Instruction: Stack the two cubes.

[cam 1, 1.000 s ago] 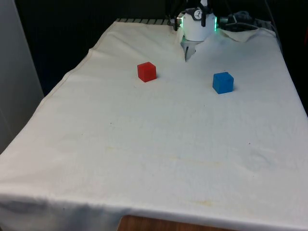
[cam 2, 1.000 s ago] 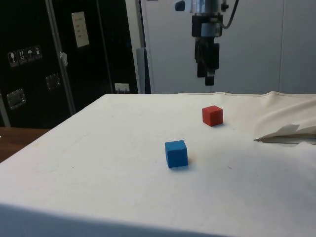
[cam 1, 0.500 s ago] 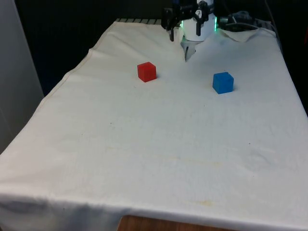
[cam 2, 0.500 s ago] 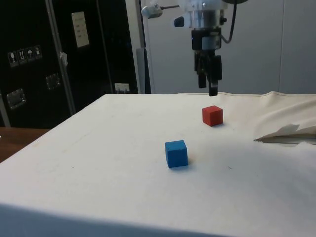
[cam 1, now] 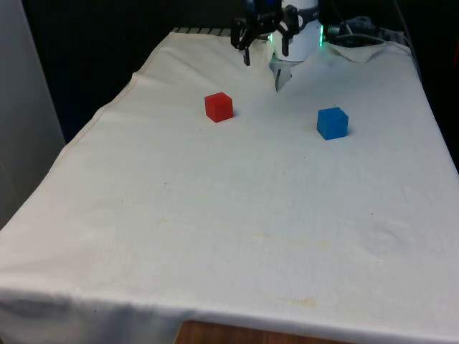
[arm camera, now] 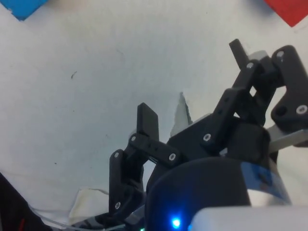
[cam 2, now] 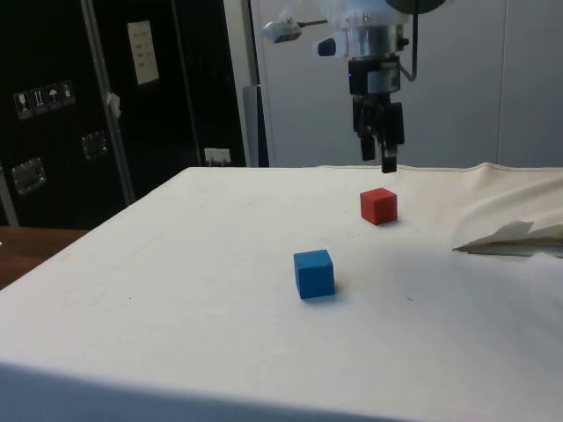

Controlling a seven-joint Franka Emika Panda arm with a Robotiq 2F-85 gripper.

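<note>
A red cube [cam 1: 219,107] sits on the white cloth towards the far end, on the front view's left. A blue cube [cam 1: 332,122] rests apart from it on the front view's right. In the side view the red cube [cam 2: 378,206] lies beyond the blue cube [cam 2: 314,273]. My gripper [cam 1: 265,53] hangs open in the air behind the red cube, nothing between its fingers. In the side view the gripper [cam 2: 387,160] hovers just above the red cube. From the wrist, the gripper [arm camera: 192,84] shows spread fingers, with a red cube corner [arm camera: 288,9] and a blue cube corner [arm camera: 21,7] at the edges.
A rumpled fold of cloth [cam 1: 358,50] lies at the table's far end near the robot base, and the fold [cam 2: 515,237] shows beside the cubes in the side view. The table's edge [cam 1: 100,118] drops off on the front view's left.
The gripper has come down and shifted towards the red cube, moving to the front view's left. Both cubes stayed put.
</note>
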